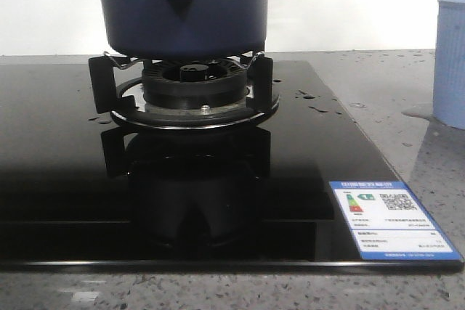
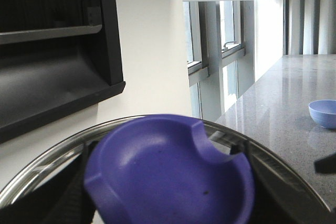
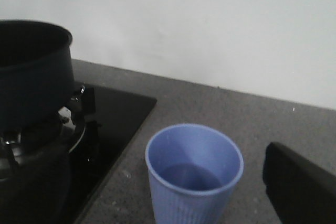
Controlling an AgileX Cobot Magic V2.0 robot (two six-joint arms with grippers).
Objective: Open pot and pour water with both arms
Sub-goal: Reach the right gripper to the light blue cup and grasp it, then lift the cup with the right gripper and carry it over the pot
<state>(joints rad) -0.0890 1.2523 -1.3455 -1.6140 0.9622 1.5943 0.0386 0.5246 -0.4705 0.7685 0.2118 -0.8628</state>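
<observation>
the pot (image 1: 182, 9), dark navy with a smooth straight wall, sits on the burner stand (image 1: 185, 88) of a glossy black hob (image 1: 65, 179), toward the left of centre in the front view; its pointed handle mount with one dark hole faces the camera, and its top is cut off by the frame. in the right wrist view the pot (image 3: 31, 66) shows an open rim with no cover on it, dark inside. the left wrist view is filled by a purple-blue dished knob (image 2: 173, 174) sitting on a glass lid with a metal rim (image 2: 47, 163), tilted up close to the camera with a wall, a dark cabinet (image 2: 52, 45) and windows behind; the left gripper itself cannot be made out there, so whether it is clamped on the lid cannot be told. a small pale blue bowl (image 2: 323, 113) rests far off on the grey worktop (image 2: 294, 87). droplets lie on the hob's right part and a sticker label (image 1: 392, 221) sits on its near right corner. further right, a pale blue ribbed cup (image 1: 450, 63) stands upright on the speckled worktop, apart from the hob, holding a little water in the right wrist view (image 3: 194, 174). of the right gripper two dark fingers show, one to each side of the cup and not touching it; it is open.
</observation>
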